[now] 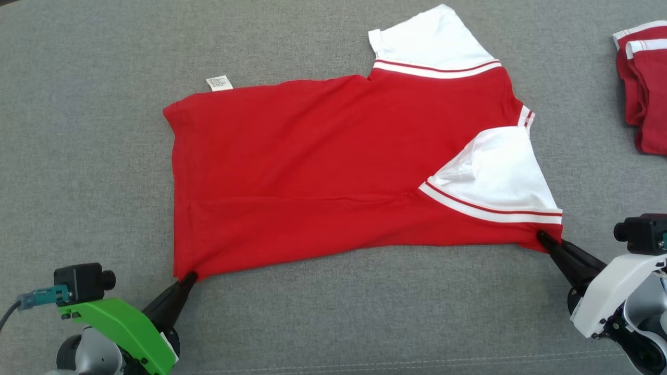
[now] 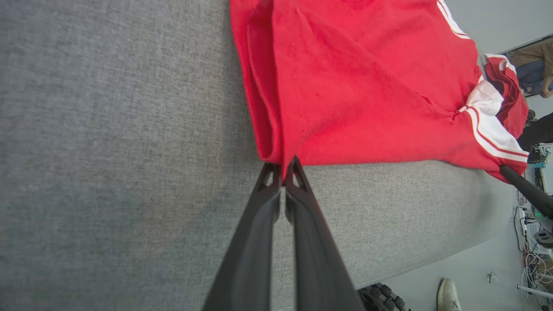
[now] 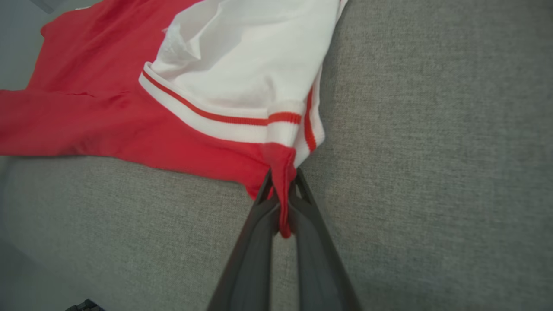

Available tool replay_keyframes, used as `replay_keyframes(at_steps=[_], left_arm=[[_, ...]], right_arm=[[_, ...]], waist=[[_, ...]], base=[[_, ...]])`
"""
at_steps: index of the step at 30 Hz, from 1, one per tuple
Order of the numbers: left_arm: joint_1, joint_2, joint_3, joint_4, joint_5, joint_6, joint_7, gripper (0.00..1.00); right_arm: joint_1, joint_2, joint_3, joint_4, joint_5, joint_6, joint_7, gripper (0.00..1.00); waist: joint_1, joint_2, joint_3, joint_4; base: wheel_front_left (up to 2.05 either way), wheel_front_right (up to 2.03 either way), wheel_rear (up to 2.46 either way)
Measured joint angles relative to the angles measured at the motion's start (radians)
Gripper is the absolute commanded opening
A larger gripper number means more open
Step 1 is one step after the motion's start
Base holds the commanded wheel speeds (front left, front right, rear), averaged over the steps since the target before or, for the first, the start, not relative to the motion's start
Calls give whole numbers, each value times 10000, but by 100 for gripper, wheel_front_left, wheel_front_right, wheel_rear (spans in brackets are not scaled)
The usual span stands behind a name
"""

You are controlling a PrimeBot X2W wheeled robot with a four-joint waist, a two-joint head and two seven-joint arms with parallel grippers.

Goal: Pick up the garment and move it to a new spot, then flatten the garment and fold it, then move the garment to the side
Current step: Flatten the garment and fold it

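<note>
The garment [image 1: 323, 166] is a red shirt with white, red-striped sleeves, spread sideways on the grey surface, its near edge pulled taut. My left gripper [image 1: 188, 277] is shut on its near-left hem corner, seen close in the left wrist view as red cloth [image 2: 345, 86] pinched between the fingertips of that gripper [image 2: 283, 168]. My right gripper [image 1: 542, 237] is shut on the near-right corner under the white sleeve; in the right wrist view a red fold [image 3: 283, 190] runs down between the fingers of this gripper [image 3: 283, 181]. A white label [image 1: 219, 83] sticks out at the far hem.
A second red and white garment [image 1: 643, 86] lies bunched at the far right of the grey padded surface [image 1: 104, 130]. In the left wrist view the surface's edge drops to the floor, where a person's shoe [image 2: 449, 294] and a dark wheel [image 2: 382, 298] show.
</note>
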Motion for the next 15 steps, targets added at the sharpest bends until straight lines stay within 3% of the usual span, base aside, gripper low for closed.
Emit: replay_keyframes(at_steps=[15], left_arm=[[892, 169, 21, -872, -12, 142, 92, 0]], right_arm=[[691, -485, -497, -754, 378, -309, 290, 0]], waist=[[0, 0, -138, -133]], base=[[0, 0, 0]])
